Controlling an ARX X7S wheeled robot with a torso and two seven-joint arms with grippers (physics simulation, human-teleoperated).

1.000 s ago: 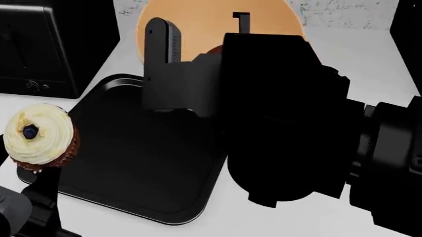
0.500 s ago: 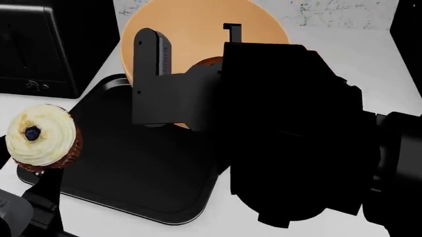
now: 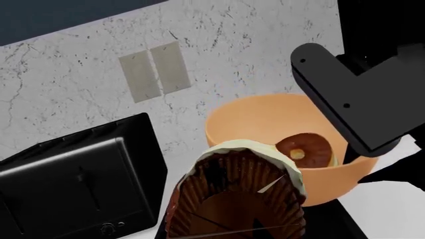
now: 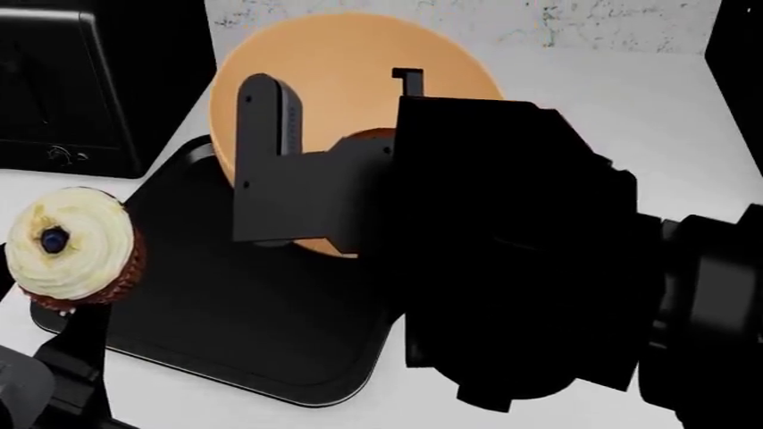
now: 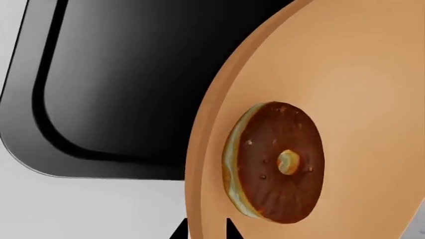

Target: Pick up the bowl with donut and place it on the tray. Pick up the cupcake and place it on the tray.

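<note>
The peach-orange bowl (image 4: 346,80) hangs tilted over the far edge of the black tray (image 4: 238,304). The chocolate donut (image 5: 279,162) lies inside it. My right gripper (image 4: 338,85) is shut on the bowl's rim, which sits between the fingertips in the right wrist view (image 5: 206,230). My left gripper (image 4: 60,313) is shut on the cupcake (image 4: 70,250) and holds it above the tray's left edge. The left wrist view shows the cupcake's ridged brown wrapper (image 3: 236,199) from below, with the bowl (image 3: 265,124) and donut (image 3: 305,149) beyond it. My right arm hides much of the tray's right side.
A black boxy oven (image 4: 71,80) stands at the back left on the white counter (image 4: 667,116), close to the tray's far left corner. It also shows in the left wrist view (image 3: 73,189). A marbled wall with a pale outlet plate (image 3: 156,69) rises behind. A dark object (image 4: 742,54) is at the right edge.
My right gripper has carried the bowl leftward and toward me, so it now overlaps the tray's far edge. The cupcake in my left gripper has stayed nearly in place.
</note>
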